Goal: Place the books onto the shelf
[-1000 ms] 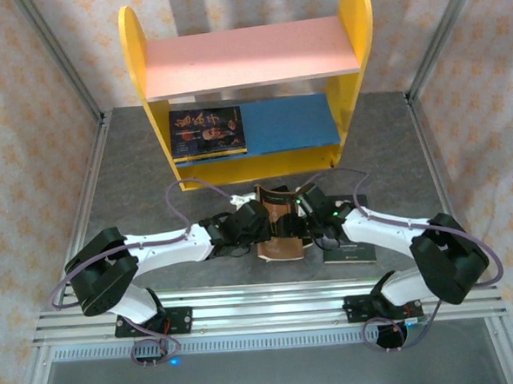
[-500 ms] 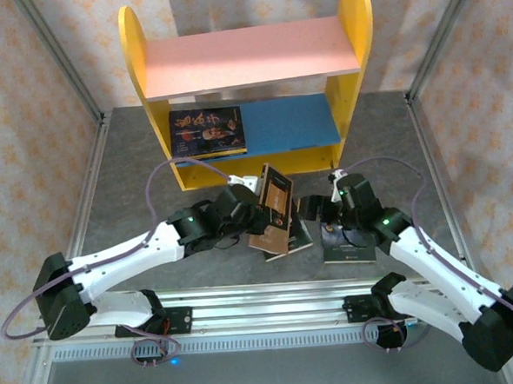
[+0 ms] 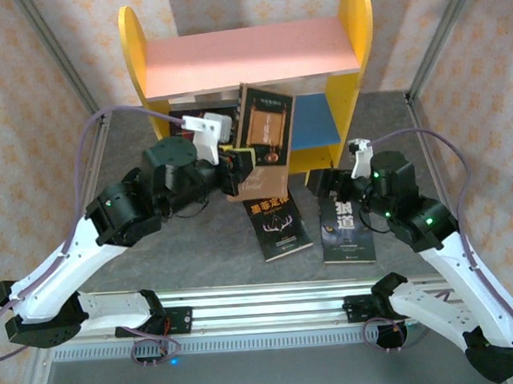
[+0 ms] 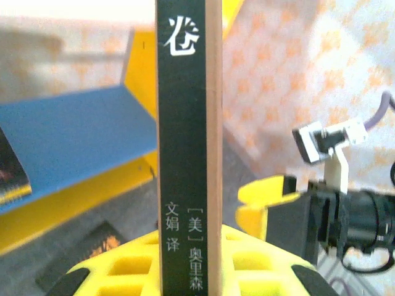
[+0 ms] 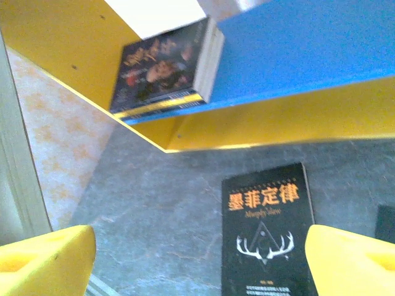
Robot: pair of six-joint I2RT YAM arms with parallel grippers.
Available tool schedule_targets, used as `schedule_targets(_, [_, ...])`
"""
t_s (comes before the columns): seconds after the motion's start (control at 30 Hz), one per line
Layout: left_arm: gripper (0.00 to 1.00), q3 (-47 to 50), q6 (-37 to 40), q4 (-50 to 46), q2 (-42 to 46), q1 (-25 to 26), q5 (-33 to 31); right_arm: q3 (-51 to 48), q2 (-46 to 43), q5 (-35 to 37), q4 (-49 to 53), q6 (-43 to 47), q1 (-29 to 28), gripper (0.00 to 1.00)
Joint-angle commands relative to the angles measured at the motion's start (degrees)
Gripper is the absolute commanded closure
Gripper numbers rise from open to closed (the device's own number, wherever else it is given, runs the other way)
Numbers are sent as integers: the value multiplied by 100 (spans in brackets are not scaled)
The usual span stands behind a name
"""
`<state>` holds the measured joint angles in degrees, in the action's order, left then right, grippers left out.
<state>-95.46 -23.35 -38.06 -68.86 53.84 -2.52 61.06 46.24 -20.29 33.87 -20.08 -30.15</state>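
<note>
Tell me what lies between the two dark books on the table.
Nothing. A narrow bare strip of grey table separates the orange-titled book from the white-titled book, as the top view shows.

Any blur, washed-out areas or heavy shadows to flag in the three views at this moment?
Top external: sharp, evenly lit, soft shade under the pink upper board of the yellow-sided shelf. Left wrist: the dark book spine with white characters is legible; the upper-left background is washed out and blurred. Right wrist: slightly soft, yet the orange title on the black paperback reads clearly.
</note>
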Motion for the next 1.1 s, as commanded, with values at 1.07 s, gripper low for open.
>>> schedule_targets(1.07, [100, 167, -279, 5120, -543, -441, -2522, 1687, 2442, -499, -4795, -3133, -542, 1])
